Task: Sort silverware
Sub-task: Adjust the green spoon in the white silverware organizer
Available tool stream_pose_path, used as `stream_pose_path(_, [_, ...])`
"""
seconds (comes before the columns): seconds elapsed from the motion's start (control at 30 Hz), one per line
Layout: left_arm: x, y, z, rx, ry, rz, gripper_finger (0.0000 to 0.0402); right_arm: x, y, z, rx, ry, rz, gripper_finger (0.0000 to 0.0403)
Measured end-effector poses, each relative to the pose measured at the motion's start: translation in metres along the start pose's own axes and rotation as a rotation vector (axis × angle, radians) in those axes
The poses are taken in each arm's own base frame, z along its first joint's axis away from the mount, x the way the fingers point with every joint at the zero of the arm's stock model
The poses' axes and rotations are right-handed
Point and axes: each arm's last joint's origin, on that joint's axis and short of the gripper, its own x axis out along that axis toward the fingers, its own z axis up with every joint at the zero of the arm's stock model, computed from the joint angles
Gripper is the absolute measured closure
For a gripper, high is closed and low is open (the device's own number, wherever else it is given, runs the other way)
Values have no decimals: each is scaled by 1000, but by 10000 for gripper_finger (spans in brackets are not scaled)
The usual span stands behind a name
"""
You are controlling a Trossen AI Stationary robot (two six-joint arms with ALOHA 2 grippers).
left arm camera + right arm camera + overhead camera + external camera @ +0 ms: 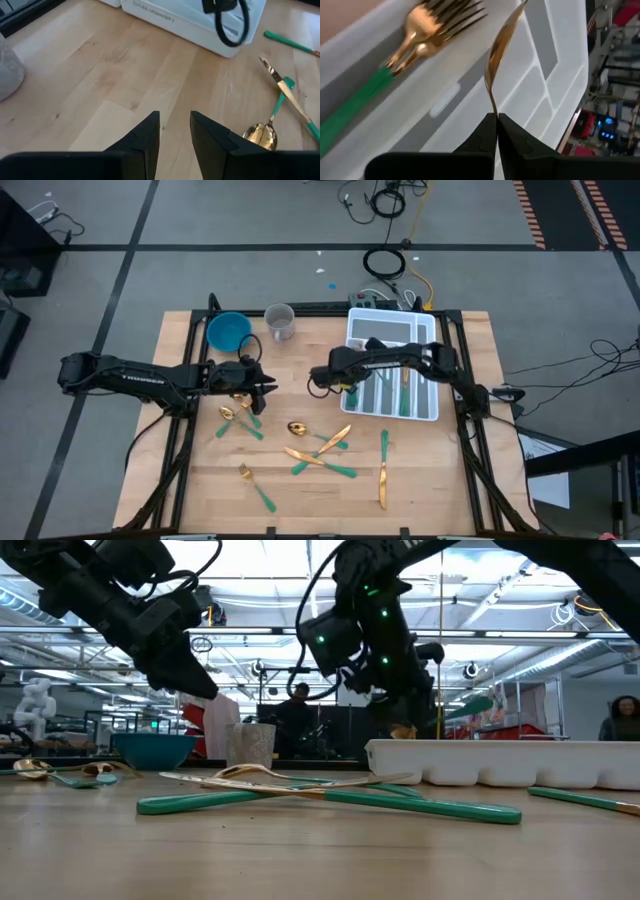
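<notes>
The gold spoon [501, 47] I carry is pinched by its thin stem in my right pincer [497, 131], closed on it, so the bowl stands out ahead and the long axis runs straight away from my fingers. I hold it over the white organizer tray [428, 331], at its left compartments, because that is where like pieces go; a green-handled fork [405, 50] already lies along one slot below, its tines toward the far wall. My left pincer [175, 131] hangs narrowly parted and empty above the counter [430, 470], near another spoon [264, 134] among the scattered silverware [318, 452], well placed, I judge, for the next pick.
</notes>
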Motion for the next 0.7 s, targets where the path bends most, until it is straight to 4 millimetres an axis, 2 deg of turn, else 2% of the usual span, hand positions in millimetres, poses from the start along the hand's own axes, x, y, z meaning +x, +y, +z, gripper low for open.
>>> stream_pose_path(0.2, [0, 0, 0, -4, -2, 0, 287, 5, -9, 3, 29, 26, 5, 403])
stream_pose_path(0.47, [0, 0, 0, -7, 0, 0, 287, 22, -21, 12, 42, 113, 30, 403])
stream_pose_path(0.7, [0, 0, 0, -4, 0, 0, 287, 26, -24, 15, 40, 138, 45, 403])
